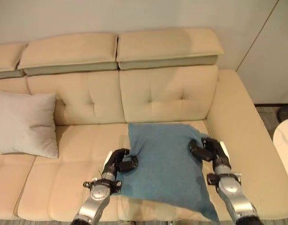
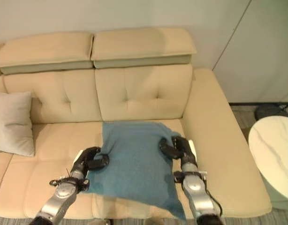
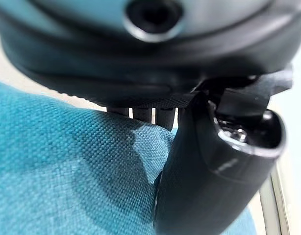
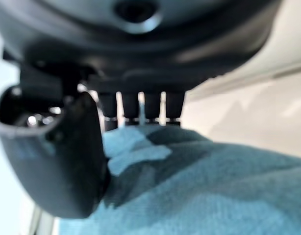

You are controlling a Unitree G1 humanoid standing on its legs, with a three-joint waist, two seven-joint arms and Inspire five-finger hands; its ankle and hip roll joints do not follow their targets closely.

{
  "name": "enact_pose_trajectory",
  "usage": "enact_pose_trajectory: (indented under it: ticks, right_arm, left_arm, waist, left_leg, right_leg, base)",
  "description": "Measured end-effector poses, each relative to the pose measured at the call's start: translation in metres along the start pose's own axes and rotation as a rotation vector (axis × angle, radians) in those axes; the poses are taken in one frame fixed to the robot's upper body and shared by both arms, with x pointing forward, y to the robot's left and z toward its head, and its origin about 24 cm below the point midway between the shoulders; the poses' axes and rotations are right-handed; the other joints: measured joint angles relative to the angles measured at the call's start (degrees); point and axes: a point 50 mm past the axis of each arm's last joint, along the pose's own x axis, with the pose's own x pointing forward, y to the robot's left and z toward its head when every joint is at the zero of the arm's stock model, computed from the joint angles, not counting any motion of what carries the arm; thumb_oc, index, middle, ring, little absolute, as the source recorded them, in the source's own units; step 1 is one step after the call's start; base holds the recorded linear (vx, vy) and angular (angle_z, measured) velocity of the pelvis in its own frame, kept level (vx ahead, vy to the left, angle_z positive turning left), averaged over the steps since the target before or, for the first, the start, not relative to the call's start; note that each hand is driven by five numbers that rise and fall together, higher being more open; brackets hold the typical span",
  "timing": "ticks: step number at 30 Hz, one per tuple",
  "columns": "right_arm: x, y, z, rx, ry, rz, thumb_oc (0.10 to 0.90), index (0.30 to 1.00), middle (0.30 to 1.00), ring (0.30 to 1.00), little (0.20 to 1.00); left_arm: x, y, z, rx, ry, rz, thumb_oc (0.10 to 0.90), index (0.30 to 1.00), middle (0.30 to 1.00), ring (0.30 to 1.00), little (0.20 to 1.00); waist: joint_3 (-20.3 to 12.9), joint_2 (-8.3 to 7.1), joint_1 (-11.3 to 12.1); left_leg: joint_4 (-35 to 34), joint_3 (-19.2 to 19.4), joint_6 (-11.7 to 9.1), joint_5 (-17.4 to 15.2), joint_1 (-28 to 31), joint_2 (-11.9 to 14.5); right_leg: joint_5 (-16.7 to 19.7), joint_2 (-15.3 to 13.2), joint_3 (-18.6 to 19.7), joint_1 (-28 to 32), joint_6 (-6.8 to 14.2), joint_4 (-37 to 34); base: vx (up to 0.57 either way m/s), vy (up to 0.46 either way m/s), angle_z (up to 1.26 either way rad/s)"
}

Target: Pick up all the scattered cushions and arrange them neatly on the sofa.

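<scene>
1. A teal cushion (image 1: 167,164) is held tilted over the seat of the beige sofa (image 1: 167,93), toward its right end; one lower corner hangs past the seat's front edge.
2. The left hand (image 1: 119,162) grips the cushion's left edge; in the head views its thumb lies over the top of the fabric; the left wrist view shows the thumb (image 3: 204,181) pressed against the teal cloth with the fingers going down behind the fold, so the edge is pinched between them.
3. The right hand (image 1: 207,149) grips the cushion's right edge, near the upper right corner; its thumb reaches onto the fabric from the side; in the right wrist view the thumb (image 4: 67,166) lies on the cloth and the fingers (image 4: 140,110) drop behind it, pinching the edge.
4. A grey cushion (image 1: 24,124) stands propped against the backrest at the sofa's left, well apart from the teal one.
5. A pale round table (image 2: 273,154) stands beside the sofa's right armrest.
</scene>
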Motion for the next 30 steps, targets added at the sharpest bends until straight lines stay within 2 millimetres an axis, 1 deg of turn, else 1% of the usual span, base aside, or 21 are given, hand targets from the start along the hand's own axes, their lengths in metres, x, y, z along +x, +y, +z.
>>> enact_pose_trajectory:
  ticks: [3, 6, 7, 8, 10, 11, 12, 13, 16, 19, 20, 21, 22, 23, 24, 25, 26, 27, 28, 29, 30]
  right_arm:
    - [0.032, 0.000, 0.057, -0.018, -0.192, -0.078, 0.400, 0.300, 0.300, 0.300, 0.300]
    - [0.045, 0.005, 0.093, -0.042, -0.311, -0.130, 0.400, 0.300, 0.300, 0.300, 0.300]
    - [0.055, 0.002, 0.126, -0.063, -0.418, -0.176, 0.400, 0.300, 0.300, 0.300, 0.300]
    - [0.058, -0.004, 0.146, -0.068, -0.483, -0.220, 0.400, 0.300, 0.300, 0.300, 0.300]
    - [0.061, -0.005, 0.161, -0.087, -0.530, -0.260, 0.400, 0.300, 0.300, 0.300, 0.300]
    - [0.065, -0.010, 0.177, -0.142, -0.582, -0.292, 0.400, 0.300, 0.300, 0.300, 0.300]
    - [0.066, -0.017, 0.195, -0.166, -0.638, -0.339, 0.400, 0.300, 0.300, 0.300, 0.300]
    - [0.064, -0.027, 0.223, -0.185, -0.735, -0.427, 0.400, 0.300, 0.300, 0.300, 0.300]
    - [0.062, -0.031, 0.262, -0.206, -0.855, -0.519, 0.400, 0.300, 0.300, 0.300, 0.300]
    - [0.072, -0.037, 0.300, -0.274, -0.888, -0.592, 0.400, 0.300, 0.300, 0.300, 0.300]
    - [0.074, -0.040, 0.310, -0.288, -0.889, -0.612, 0.599, 0.599, 0.599, 0.599, 0.599]
    - [0.076, -0.042, 0.319, -0.294, -0.891, -0.632, 0.800, 0.900, 0.900, 0.900, 0.900]
    - [0.077, -0.044, 0.329, -0.306, -0.892, -0.654, 0.800, 0.900, 0.900, 0.900, 0.900]
    - [0.079, -0.048, 0.341, -0.312, -0.878, -0.677, 0.800, 0.900, 0.900, 0.900, 0.900]
    - [0.079, -0.051, 0.345, -0.302, -0.875, -0.681, 0.800, 0.900, 0.900, 0.900, 0.900]
    - [0.081, -0.057, 0.348, -0.323, -0.861, -0.688, 0.800, 0.900, 0.900, 0.900, 0.900]
    - [0.081, -0.062, 0.349, -0.320, -0.850, -0.686, 0.800, 0.900, 0.900, 0.900, 0.900]
    - [0.081, -0.073, 0.354, -0.305, -0.826, -0.695, 0.800, 0.900, 0.900, 0.900, 0.900]
    - [0.082, -0.075, 0.354, -0.300, -0.806, -0.698, 0.800, 0.900, 0.900, 0.900, 0.900]
    - [0.085, -0.074, 0.348, -0.276, -0.776, -0.668, 0.800, 0.900, 0.900, 0.900, 0.900]
    - [0.087, -0.071, 0.343, -0.272, -0.763, -0.647, 0.800, 0.900, 0.900, 0.900, 0.900]
  left_arm:
    - [0.025, 0.004, 0.055, 0.040, -0.182, 0.057, 0.400, 0.300, 0.300, 0.300, 0.300]
    - [0.036, 0.008, 0.086, 0.043, -0.276, 0.130, 0.400, 0.300, 0.300, 0.300, 0.300]
    - [0.044, 0.012, 0.118, 0.060, -0.375, 0.176, 0.400, 0.300, 0.300, 0.300, 0.300]
    - [0.046, 0.014, 0.141, 0.054, -0.456, 0.202, 0.400, 0.300, 0.300, 0.300, 0.300]
    - [0.048, 0.017, 0.161, 0.065, -0.523, 0.251, 0.400, 0.300, 0.300, 0.300, 0.300]
    - [0.049, 0.017, 0.180, 0.071, -0.580, 0.274, 0.400, 0.300, 0.300, 0.300, 0.300]
    - [0.048, 0.017, 0.201, 0.081, -0.651, 0.300, 0.400, 0.300, 0.300, 0.300, 0.300]
    - [0.044, 0.015, 0.234, 0.074, -0.767, 0.343, 0.400, 0.300, 0.300, 0.300, 0.300]
    - [0.038, 0.019, 0.266, 0.073, -0.878, 0.410, 0.400, 0.300, 0.300, 0.300, 0.300]
    - [0.047, 0.019, 0.303, 0.126, -0.932, 0.467, 0.400, 0.300, 0.300, 0.300, 0.300]
    - [0.049, 0.018, 0.315, 0.146, -0.942, 0.481, 0.660, 0.691, 0.691, 0.691, 0.691]
    - [0.050, 0.017, 0.325, 0.159, -0.951, 0.491, 0.800, 0.900, 0.900, 0.900, 0.900]
    - [0.051, 0.017, 0.337, 0.174, -0.961, 0.503, 0.800, 0.900, 0.900, 0.900, 0.900]
    - [0.052, 0.017, 0.353, 0.203, -0.969, 0.514, 0.800, 0.900, 0.900, 0.900, 0.900]
    - [0.051, 0.016, 0.359, 0.203, -0.973, 0.503, 0.800, 0.900, 0.900, 0.900, 0.900]
    - [0.052, 0.015, 0.363, 0.222, -0.973, 0.495, 0.800, 0.900, 0.900, 0.900, 0.900]
    - [0.052, 0.014, 0.366, 0.226, -0.972, 0.480, 0.800, 0.900, 0.900, 0.900, 0.900]
    - [0.050, 0.014, 0.372, 0.223, -0.978, 0.453, 0.800, 0.900, 0.900, 0.900, 0.900]
    - [0.048, 0.016, 0.376, 0.220, -0.985, 0.445, 0.800, 0.900, 0.900, 0.900, 0.900]
    - [0.050, 0.018, 0.373, 0.210, -0.979, 0.435, 0.800, 0.900, 0.900, 0.900, 0.900]
    - [0.052, 0.020, 0.368, 0.199, -0.962, 0.432, 0.800, 0.900, 0.900, 0.900, 0.900]
  waist:
    - [2.41, 0.13, 0.48]
    - [2.97, -0.02, 0.92]
    - [3.06, -0.03, 1.57]
    - [3.77, -0.34, 2.19]
    - [4.17, -0.79, 2.34]
    - [4.19, -0.83, 2.36]
    - [4.27, -0.81, 2.46]
    - [4.39, -1.00, 2.53]
    - [4.52, -1.22, 2.40]
    - [4.53, -1.25, 2.35]
    - [4.44, -1.42, 2.36]
    - [4.44, -1.43, 2.38]
    - [4.43, -1.44, 2.45]
    - [4.47, -1.50, 2.53]
    - [4.51, -1.59, 2.26]
    - [4.46, -1.71, 2.21]
    - [4.29, -2.15, 1.78]
    - [4.67, -2.97, 1.24]
    - [5.35, -3.88, 1.00]
    - [6.07, -5.22, 0.56]
    - [6.06, -5.14, 0.70]
  left_leg:
    - [0.01, 0.01, 0.58, 1.49, -5.56, -0.20]
    - [0.11, -0.12, 0.66, 1.55, -7.69, -0.29]
    - [0.07, -0.17, 0.51, 2.02, -10.74, -0.26]
    - [0.06, -0.26, 0.56, 2.39, -11.94, -0.25]
    - [0.07, -0.43, 0.64, 2.44, -12.02, -0.40]
    - [0.07, -0.98, 0.65, 2.45, -12.86, -0.62]
    - [0.06, -1.54, 0.65, 2.45, -14.03, -0.80]
    - [0.07, -2.13, 0.66, 2.52, -15.73, -0.80]
    - [0.08, -2.36, 0.66, 2.52, -16.83, -1.11]
    - [0.57, -3.21, 0.66, 2.52, -18.90, -1.20]
    - [1.02, -3.37, 0.67, 2.52, -20.06, -1.23]
    - [1.18, -3.45, 0.67, 2.53, -21.04, -1.17]
    - [1.65, -3.53, 0.72, 2.56, -22.68, -0.98]
    - [2.42, -3.64, 2.25, 3.67, -25.28, -0.81]
    - [2.22, -3.92, 5.05, 5.71, -27.18, -1.01]
    - [2.11, -4.64, 5.80, 6.27, -28.21, -1.30]
    - [1.93, -4.80, 5.65, 6.37, -29.08, -2.42]
    - [4.26, -4.68, 4.78, 5.75, -31.79, -3.95]
    - [8.71, -4.44, 3.73, 4.36, -35.39, -4.55]
    - [4.91, -4.96, 3.45, 6.36, -34.94, -4.86]
    - [1.87, -4.94, 3.22, 9.95, -32.75, -3.94]
  right_leg:
    - [1.92, -0.23, 0.12, -5.56, -0.02, -0.12]
    - [1.69, -0.43, 0.06, -7.84, 0.22, 0.37]
    - [2.07, -0.30, 0.03, -10.96, 0.07, 0.41]
    - [2.63, -0.33, 0.04, -11.99, 0.08, 0.35]
    - [2.61, -0.46, -0.13, -11.86, 0.08, 0.34]
    - [2.50, -0.54, -0.58, -12.36, 0.21, 0.13]
    - [2.52, -0.58, -0.89, -13.15, 0.21, -0.26]
    - [2.63, -0.73, -1.40, -14.49, 0.09, -0.35]
    - [2.62, -0.99, -1.40, -15.53, 0.10, -0.35]
    - [2.62, -1.08, -1.68, -17.01, 0.10, -0.34]
    - [2.62, -1.13, -1.68, -17.94, 0.10, -0.17]
    - [2.62, -1.09, -1.68, -18.89, 0.10, 0.06]
    - [2.59, -1.02, -1.68, -20.71, 0.13, 1.08]
    - [2.16, -1.27, -1.54, -24.99, 0.73, 5.25]
    - [-0.14, -2.22, -1.08, -31.13, 1.75, 13.28]
    - [-3.47, -2.82, -0.98, -33.77, 3.29, 15.29]
    - [-0.66, -3.08, -0.85, -30.86, 3.86, 8.78]
    - [2.99, -3.58, -0.73, -28.67, 0.57, 1.75]
    - [3.86, -4.43, -0.76, -29.26, 0.54, 1.66]
    - [4.07, -4.57, -0.58, -29.65, 0.63, 1.78]
    - [4.06, -3.72, -0.32, -29.68, 0.63, 1.83]
  base:
    - [-0.09, -0.001, -0.02]
    - [-0.06, -0.001, 0.02]
    - [0.00, 0.000, 0.00]
    - [0.00, 0.000, 0.00]
    - [0.00, -0.001, 0.11]
    - [0.00, -0.002, 0.18]
    - [0.01, 0.003, 0.26]
    - [0.01, -0.003, 0.19]
    - [0.00, -0.006, 0.06]
    - [-0.03, -0.030, 0.09]
    - [-0.03, -0.036, 0.13]
    - [-0.02, -0.023, 0.07]
    - [-0.04, -0.029, -0.01]
    - [-0.04, -0.005, -0.08]
    - [-0.05, -0.009, -0.10]
    - [0.00, 0.000, 0.00]
    - [-0.01, 0.005, 0.26]
    - [-0.01, 0.013, 0.30]
    - [0.00, 0.010, 0.23]
    - [0.00, 0.019, -0.12]
    - [0.01, 0.016, -0.14]
